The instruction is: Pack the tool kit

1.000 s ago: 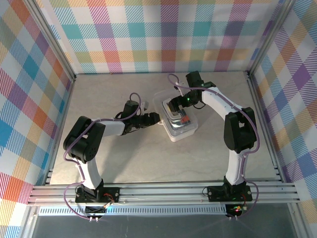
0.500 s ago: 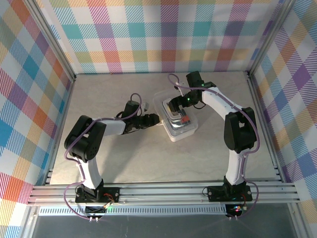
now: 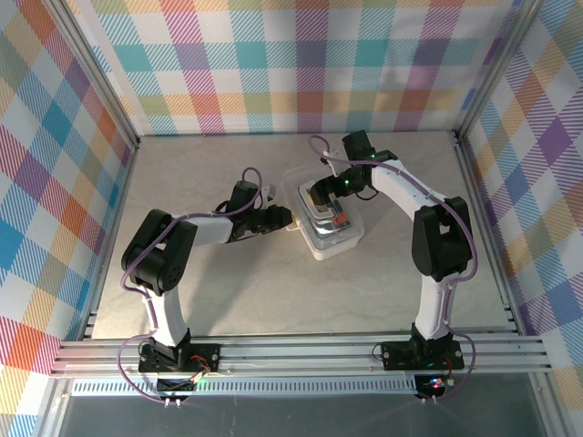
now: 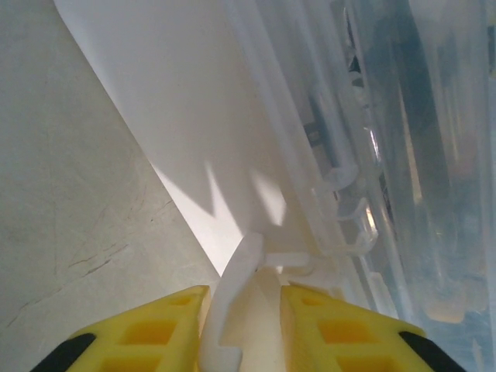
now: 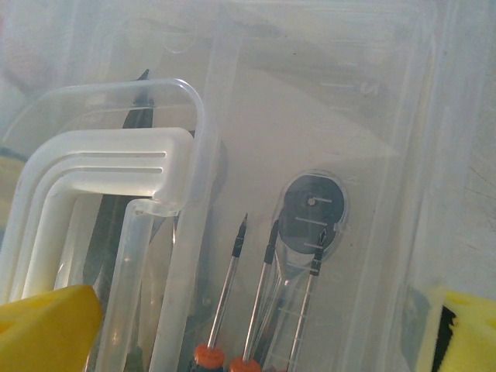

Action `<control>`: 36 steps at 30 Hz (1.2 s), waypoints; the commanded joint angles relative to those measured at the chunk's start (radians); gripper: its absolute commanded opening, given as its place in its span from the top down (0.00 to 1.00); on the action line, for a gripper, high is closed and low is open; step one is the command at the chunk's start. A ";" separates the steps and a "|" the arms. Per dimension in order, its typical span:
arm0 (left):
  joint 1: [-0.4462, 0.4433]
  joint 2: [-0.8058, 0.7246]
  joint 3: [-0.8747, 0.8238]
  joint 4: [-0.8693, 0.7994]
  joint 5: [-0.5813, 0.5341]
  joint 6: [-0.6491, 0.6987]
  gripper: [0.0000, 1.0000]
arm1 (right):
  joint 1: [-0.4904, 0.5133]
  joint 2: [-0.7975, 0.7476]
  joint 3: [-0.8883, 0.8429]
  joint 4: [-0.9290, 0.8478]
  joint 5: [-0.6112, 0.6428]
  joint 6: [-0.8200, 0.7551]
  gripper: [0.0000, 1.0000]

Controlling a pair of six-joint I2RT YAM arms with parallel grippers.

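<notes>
Left gripper [image 3: 284, 219] lies low over the tabletop [image 3: 228, 291], reaching in from the left edge side, nose against the left long wall of the tool kit case [image 3: 332, 238]. In the left wrist view its yellow fingers [image 4: 155, 329] flank a small white latch tab [image 4: 246, 260] that juts from the case wall. They are drawn close on either side, but I cannot tell whether they bite on it. The case sits about mid-tabletop, a little toward the far edge and right of centre. Its long axis runs roughly far to near, skewed slightly toward the near right corner. The white handle is on top of the lid. Inside, seen through the translucent plastic, are the screwdrivers [image 5: 232, 294] lying along the case with tips toward the far end, and the chrome ratchet [image 5: 311, 211] beside them. Right gripper [image 3: 321, 195] hangs over the far half of the case, fingers spread wide with nothing between them. Judgement: the tab lies directly ahead of the left gripper, on the left wall, so the left arm is the nearer one. The coming move likely turns on pressing or pulling that tab across the case's short axis, toward the right edge.
</notes>
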 commanded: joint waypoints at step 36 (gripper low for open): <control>0.008 -0.132 0.019 -0.148 0.080 0.085 0.50 | 0.025 0.104 -0.081 -0.138 0.040 -0.028 0.01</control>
